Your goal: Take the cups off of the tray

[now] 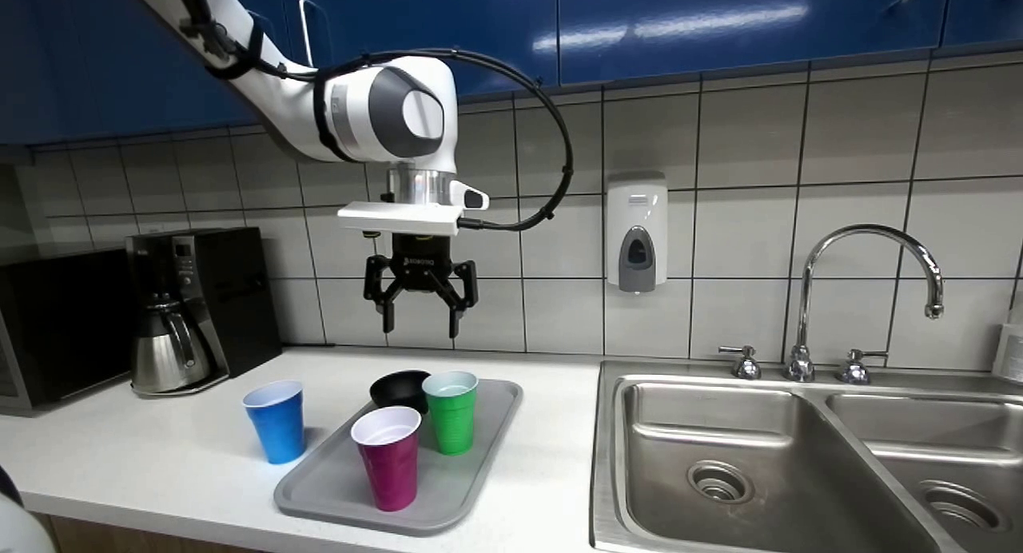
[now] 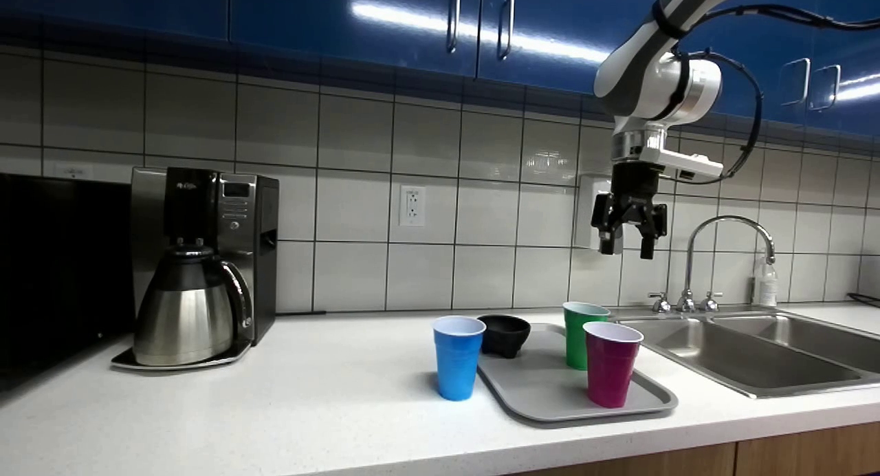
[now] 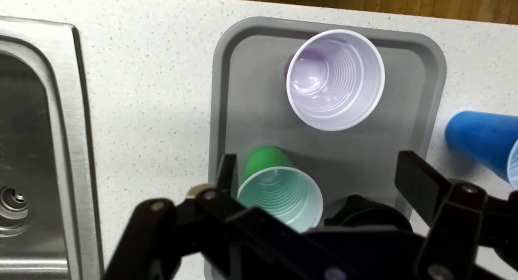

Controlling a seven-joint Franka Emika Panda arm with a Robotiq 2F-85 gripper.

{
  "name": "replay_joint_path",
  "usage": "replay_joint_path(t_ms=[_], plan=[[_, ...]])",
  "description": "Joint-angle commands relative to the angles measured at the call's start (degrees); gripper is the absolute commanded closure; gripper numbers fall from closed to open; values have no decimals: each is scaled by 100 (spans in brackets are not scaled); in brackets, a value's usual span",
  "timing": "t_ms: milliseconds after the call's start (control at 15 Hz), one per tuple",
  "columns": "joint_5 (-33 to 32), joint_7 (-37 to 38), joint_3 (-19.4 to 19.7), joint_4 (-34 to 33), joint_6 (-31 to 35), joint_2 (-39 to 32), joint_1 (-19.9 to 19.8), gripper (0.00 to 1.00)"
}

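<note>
the jaws are standing wide apart, in the wrist view hiding part of the black bowl (image 3: 364,211) and tray (image 3: 259,110); the frame is cropping the blue cup (image 3: 481,140).

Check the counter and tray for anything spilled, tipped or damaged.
Nothing stands out: the pink cup, green cup and black bowl stand upright on the tray, the blue cup on the counter; no spill or damage shows.

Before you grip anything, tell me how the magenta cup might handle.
The magenta cup looks empty in the wrist view, so it is probably light. Its base is narrower than its rim, so it may tip if pushed. Its thin-looking wall may flex.
</note>
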State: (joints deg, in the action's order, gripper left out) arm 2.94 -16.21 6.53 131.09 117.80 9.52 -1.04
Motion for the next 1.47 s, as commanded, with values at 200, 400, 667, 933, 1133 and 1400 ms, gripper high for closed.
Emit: replay_joint_path(t_ms=[200, 400, 667, 933, 1133, 1400], plan=[[67, -202, 18, -48, -25, -30, -88, 0], [141, -759, 200, -138, -85, -166, -163, 0], [201, -1379, 422, -223, -56, -375, -292, 0], [245, -1669, 515, -392, 39, -697, -418, 0], [256, -1694, 472, -558, 107, -982, -476, 0], [264, -1630, 384, -825, 257, -1412, -504, 0]])
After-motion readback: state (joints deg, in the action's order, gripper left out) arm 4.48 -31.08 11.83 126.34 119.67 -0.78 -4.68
